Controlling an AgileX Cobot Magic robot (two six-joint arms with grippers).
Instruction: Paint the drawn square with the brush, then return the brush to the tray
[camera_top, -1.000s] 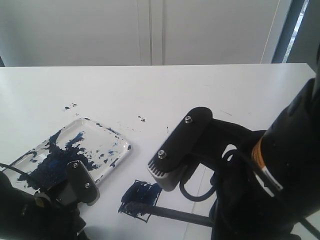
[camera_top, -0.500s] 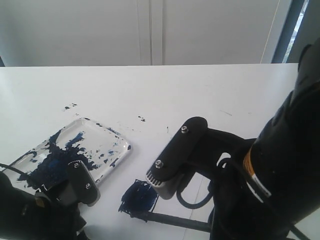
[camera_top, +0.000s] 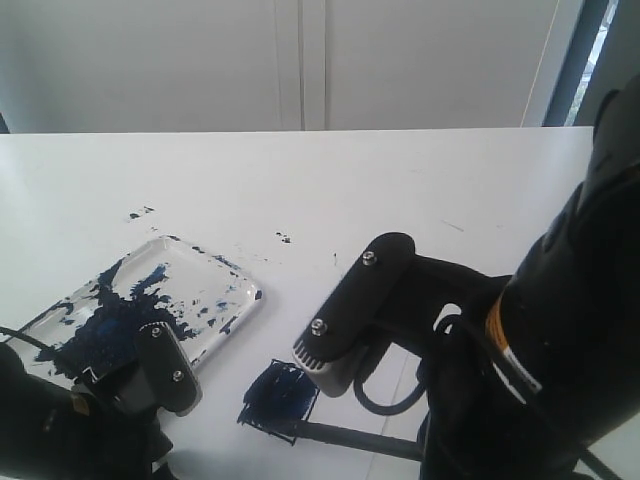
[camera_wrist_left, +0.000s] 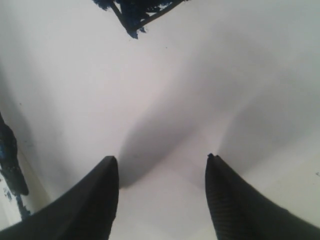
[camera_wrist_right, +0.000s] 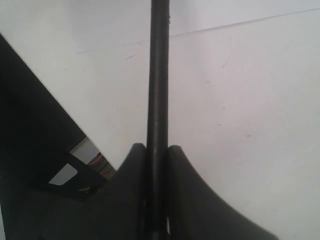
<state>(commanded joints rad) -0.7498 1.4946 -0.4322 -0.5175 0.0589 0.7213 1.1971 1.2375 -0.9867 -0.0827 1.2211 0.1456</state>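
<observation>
Brush (camera_top: 352, 438): pinched by its shaft between the right fingers (camera_wrist_right: 192, 185), closed snug on it with no gap showing. Lies low and nearly level over the desk (camera_top: 420, 190), dark tip at the near edge of the square (camera_top: 281, 392), touching or just off the sheet; cannot tell which. Judging by the streaky dark blue across most of that outline, probably late in the painting step, with the return to the tray (camera_top: 215, 264) not yet made. Left fingers (camera_wrist_left: 97, 200): spread wide, holding nothing, hovering over bare white beside the tray and near the square. Risks from here: with the tip right on the outline, may drag paint past the line on any outward stroke. At so flat an angle, may smear with the side of the shaft rather than the bristles. Gripped on a thin round stick, may let it roll or swing under pressure. On the way to the tray, could drip on the white or clip the idle left fingers, parked close to that path. Could also nudge the light tray on landing.
</observation>
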